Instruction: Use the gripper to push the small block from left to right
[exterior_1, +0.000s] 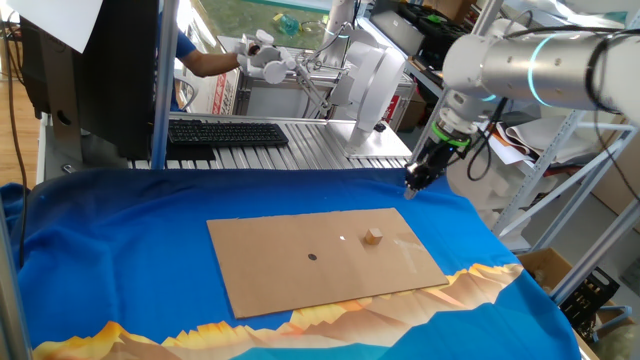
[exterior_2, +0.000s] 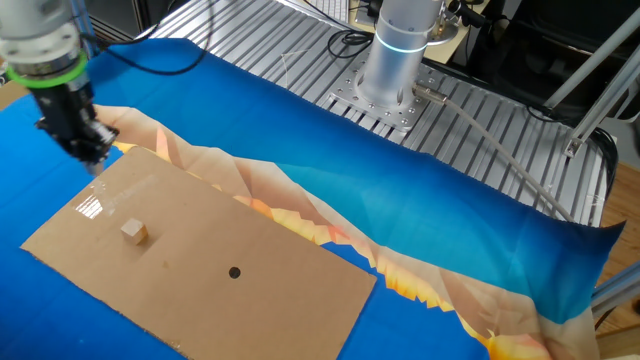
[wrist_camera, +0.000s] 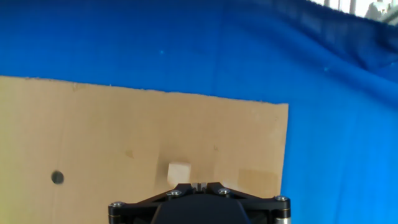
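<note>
Hand (exterior_1: 412, 187) up in the air above the right part of the cardboard sheet (exterior_1: 300, 275), small block (exterior_1: 373, 236) lying on the sheet apart from it, hand holding nothing, can't tell if its fingers are open

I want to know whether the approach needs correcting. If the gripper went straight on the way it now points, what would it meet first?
Probably the cardboard sheet. The gripper hangs above the sheet's right part, clear of the small block. Depth is uncertain.
</note>
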